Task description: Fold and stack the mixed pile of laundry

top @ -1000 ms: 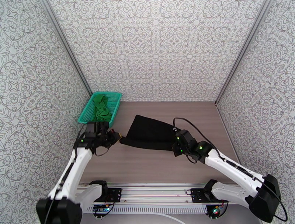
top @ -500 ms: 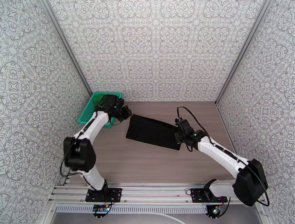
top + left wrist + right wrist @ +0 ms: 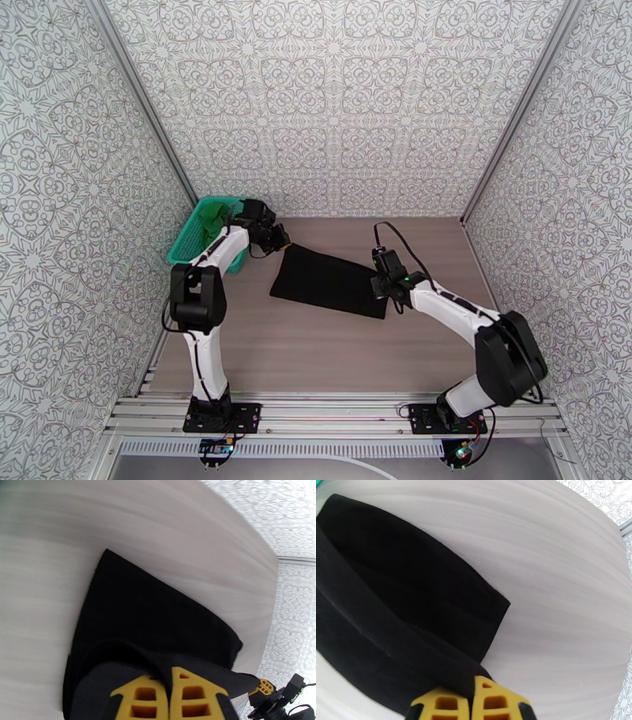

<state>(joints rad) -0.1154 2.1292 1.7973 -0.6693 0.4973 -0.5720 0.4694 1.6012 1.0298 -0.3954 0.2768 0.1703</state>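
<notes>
On the table [image 3: 316, 355], centre of the work area: item one, black garment [image 3: 328, 283], folded into a flat, roughly rectangular panel. Its long axis runs left to right, slightly skewed, so the left end points to the far-left corner and the right end sits nearer the arm bases. Its short sides face the teal mesh basket [image 3: 180, 246] on the left and bare table on the right. The left gripper [image 3: 278, 238] is at the panel's far-left corner. In the left wrist view the left gripper [image 3: 170, 673] has its yellow fingers [image 3: 144, 693] pressed together on a raised fold of the black cloth, with the flat lower layer spread out beyond. The right gripper [image 3: 382, 284] is at the panel's right edge. In the right wrist view the right gripper [image 3: 472, 681] likewise has its yellow fingers [image 3: 493, 703] clamped on an upper band of the same cloth, which lifts off the flat layer towards the pads. Item two, green T-shirt [image 3: 208, 216], lies bunched inside the basket at the far-left of the table, against the patterned wall and apart from the black garment.
</notes>
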